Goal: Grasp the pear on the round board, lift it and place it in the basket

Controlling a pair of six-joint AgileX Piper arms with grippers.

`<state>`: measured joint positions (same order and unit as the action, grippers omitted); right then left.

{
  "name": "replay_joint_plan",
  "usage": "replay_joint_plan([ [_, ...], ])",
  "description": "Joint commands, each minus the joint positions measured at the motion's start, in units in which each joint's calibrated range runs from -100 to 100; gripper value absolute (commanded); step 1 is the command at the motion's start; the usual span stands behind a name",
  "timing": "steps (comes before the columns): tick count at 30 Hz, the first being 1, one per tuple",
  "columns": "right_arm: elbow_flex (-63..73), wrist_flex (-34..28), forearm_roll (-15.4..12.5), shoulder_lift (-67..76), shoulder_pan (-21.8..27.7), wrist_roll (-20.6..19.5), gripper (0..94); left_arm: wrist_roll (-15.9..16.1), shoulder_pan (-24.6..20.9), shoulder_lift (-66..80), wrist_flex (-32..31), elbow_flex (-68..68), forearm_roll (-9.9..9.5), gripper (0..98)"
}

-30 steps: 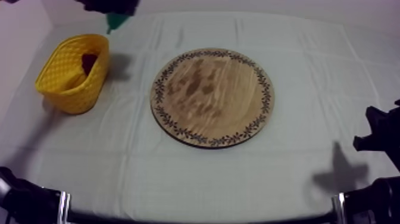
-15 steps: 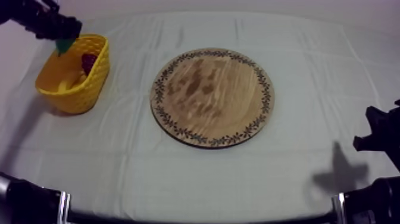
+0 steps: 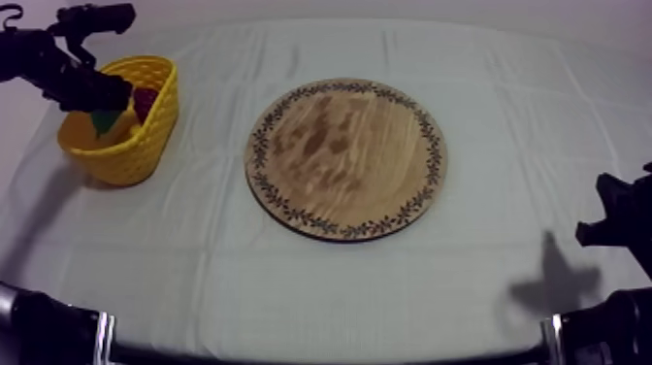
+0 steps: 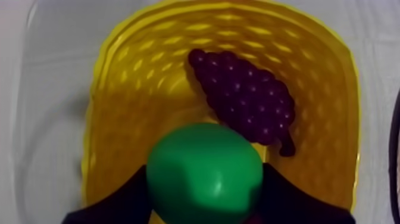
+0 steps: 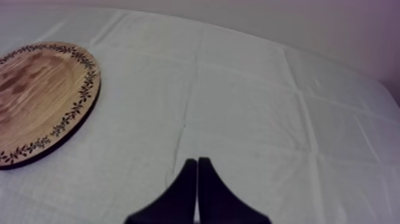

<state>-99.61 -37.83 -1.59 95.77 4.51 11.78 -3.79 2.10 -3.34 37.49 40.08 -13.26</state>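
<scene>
Green pear is clamped between the fingers of my left end effector, hanging within the rim of the yellow basket, close above a bunch of grapes; my right end effector, fingers pressed together, hangs over the table beside the wooden board.

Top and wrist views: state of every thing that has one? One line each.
pear: gripped, hanging over the basket's inside, not released
yellow basket: upright, holds grapes
grapes: lying in the basket
wooden board: flat on the cloth, nothing on it
left gripper: shut on the pear
right gripper: shut on nothing, above the bare cloth
</scene>
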Motion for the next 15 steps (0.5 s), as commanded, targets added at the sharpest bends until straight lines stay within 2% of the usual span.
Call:
replay_joint_plan([
  [1,-0.1,0.0,0.0,0.0,0.0,0.0,0.5,-0.3,-0.1,0.0,0.1,-0.2,-0.05,56.6],
  [4,-0.1,0.0,0.0,0.0,0.0,0.0,0.5,-1.3,-0.4,-0.1,0.4,-1.1,-0.56,74.4],
  [7,-0.1,0.0,0.0,0.0,0.0,0.0,0.5,-2.9,-0.6,-0.1,0.6,-2.0,-1.77,84.8],
  [12,-0.1,0.0,0.0,0.0,0.0,0.0,0.5,-4.0,-1.5,0.7,0.5,-3.5,-2.39,88.7],
  [15,-0.1,0.0,0.0,0.0,0.0,0.0,0.5,-5.0,-2.1,2.6,-1.1,-3.9,-2.5,81.7],
])
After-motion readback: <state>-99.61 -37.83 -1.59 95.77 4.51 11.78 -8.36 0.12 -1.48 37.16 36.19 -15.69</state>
